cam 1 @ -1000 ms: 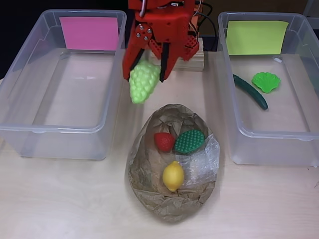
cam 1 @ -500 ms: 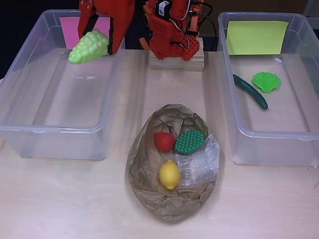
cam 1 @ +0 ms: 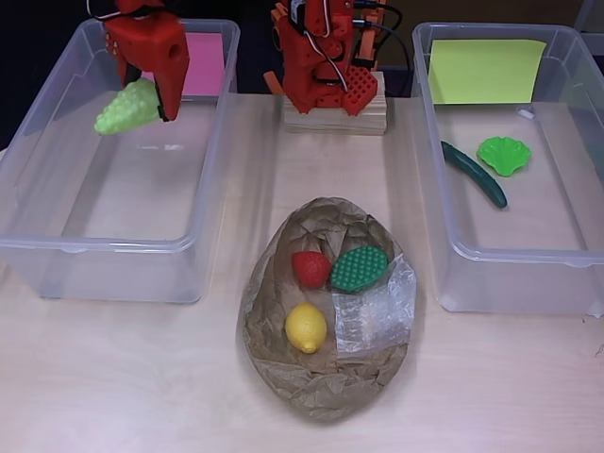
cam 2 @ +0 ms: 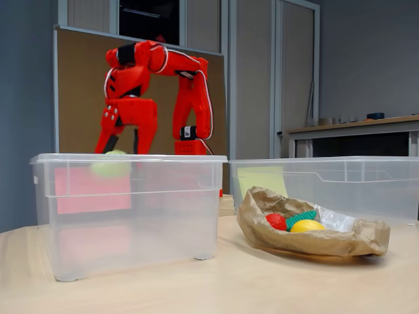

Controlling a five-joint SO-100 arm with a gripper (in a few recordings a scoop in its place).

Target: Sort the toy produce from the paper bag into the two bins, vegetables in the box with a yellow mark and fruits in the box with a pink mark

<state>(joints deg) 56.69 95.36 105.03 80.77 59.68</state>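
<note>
The red gripper (cam 1: pixel 142 94) clamped the green grapes (cam 1: pixel 123 109) over the pink-marked bin (cam 1: pixel 57 250), at its eleven o'clock corner, poised to drop fruit there.

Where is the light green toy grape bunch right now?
In the overhead view the grape bunch hangs in the red gripper over the far left part of the pink-marked bin; the fixed view shows it at that bin's rim level.

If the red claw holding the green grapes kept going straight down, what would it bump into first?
Probably the bare bottom of the pink-marked bin. The gripper points down over it with the grapes at about rim height, and nothing lies underneath. Exact depth is hard to judge.
</note>
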